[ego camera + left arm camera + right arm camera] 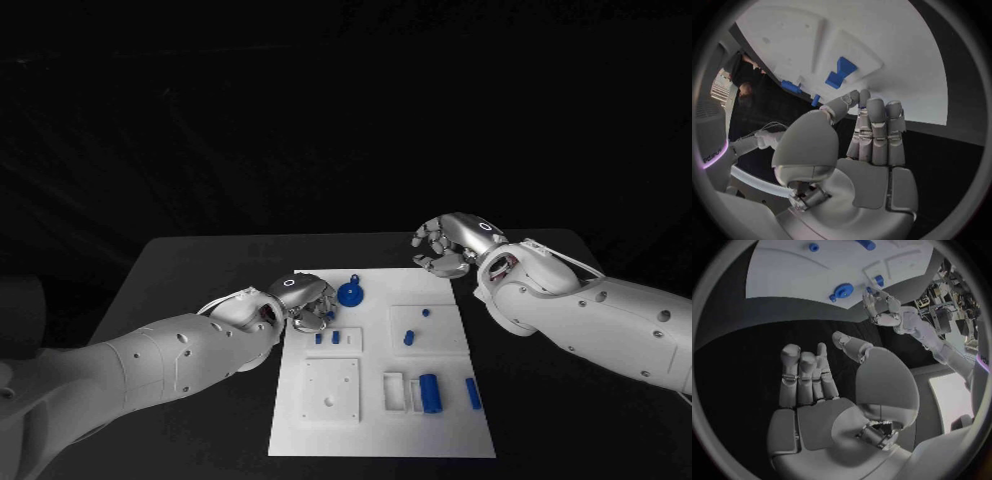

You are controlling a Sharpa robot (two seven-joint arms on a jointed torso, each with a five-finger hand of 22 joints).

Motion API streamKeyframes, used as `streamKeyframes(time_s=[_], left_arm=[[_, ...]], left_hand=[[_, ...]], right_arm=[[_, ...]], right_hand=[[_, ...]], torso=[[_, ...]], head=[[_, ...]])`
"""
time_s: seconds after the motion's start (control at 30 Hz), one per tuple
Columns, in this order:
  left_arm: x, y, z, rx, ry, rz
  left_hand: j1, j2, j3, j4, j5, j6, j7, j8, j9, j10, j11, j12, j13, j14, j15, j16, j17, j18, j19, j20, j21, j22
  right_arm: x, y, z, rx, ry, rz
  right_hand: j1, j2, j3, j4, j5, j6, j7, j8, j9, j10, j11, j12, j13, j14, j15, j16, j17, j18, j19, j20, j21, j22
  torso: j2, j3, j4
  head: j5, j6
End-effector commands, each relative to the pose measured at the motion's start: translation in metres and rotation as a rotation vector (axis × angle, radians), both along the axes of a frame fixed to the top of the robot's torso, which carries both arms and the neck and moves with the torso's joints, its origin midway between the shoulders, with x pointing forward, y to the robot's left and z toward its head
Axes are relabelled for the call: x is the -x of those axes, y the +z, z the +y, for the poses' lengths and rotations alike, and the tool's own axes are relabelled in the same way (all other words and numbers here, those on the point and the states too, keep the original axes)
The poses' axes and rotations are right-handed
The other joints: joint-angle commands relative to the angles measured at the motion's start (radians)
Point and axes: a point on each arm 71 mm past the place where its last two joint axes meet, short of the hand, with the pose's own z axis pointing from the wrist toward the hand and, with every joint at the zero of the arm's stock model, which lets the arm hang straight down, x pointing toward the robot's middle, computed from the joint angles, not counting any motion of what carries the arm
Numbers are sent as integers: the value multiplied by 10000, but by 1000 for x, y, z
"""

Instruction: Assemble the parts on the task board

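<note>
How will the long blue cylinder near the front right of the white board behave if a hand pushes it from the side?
The blue cylinder lies on its side on the task board, so it would probably roll rather than slide. It looks like rigid plastic, so likely stiff and light. Its smooth round surface may slip between silver fingers; the white holder beside it may stop it on that side.

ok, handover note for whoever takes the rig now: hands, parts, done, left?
Left hand: at the task board's left edge, beside the two small blue pegs; whether it holds anything is unclear.
Right hand: open, above the table beyond the board's far right corner.
Parts: round blue gear-like piece at the far end, small blue pieces mid-board, blue cylinder and blue bar near the front.
Done or left: cannot judge which parts are seated.
</note>
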Motion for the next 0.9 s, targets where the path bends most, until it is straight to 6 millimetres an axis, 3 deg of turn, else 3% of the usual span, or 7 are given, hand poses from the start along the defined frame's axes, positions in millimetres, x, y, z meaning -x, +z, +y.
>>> streamKeyframes(time_s=[0.03, 0.9], left_arm=[[0, -2, -1, -27, 8, 199], [-1, -7, -1, -523, 81, 658]], left_hand=[[11, 95, -32, 44, 64, 186, -136, 45, 456, -47, 5, -38, 2, 66, -30, 5, 10, 181, 45, -320, 17, 17], [17, 122, -47, 26, 55, 164, -128, 23, 476, -69, 13, -65, 31, 48, -22, -2, 18, 184, 27, -312, 27, 53]], right_arm=[[1, 0, 2, 48, 109, -23], [1, 1, 3, 37, 147, -15]], right_hand=[[95, 13, 63, 8, 50, -104, 156, -17, -12, -20, 25, -18, -17, 7, 73, -54, -14, 536, 28, -54, -55, 91], [106, 23, 119, 50, 50, -93, 153, -12, -24, -15, 21, -17, -24, 12, 70, -57, -21, 536, 38, -50, -66, 90]], torso=[[1, -1, -2], [0, 4, 9]], head=[[-4, -8], [-3, -44]])
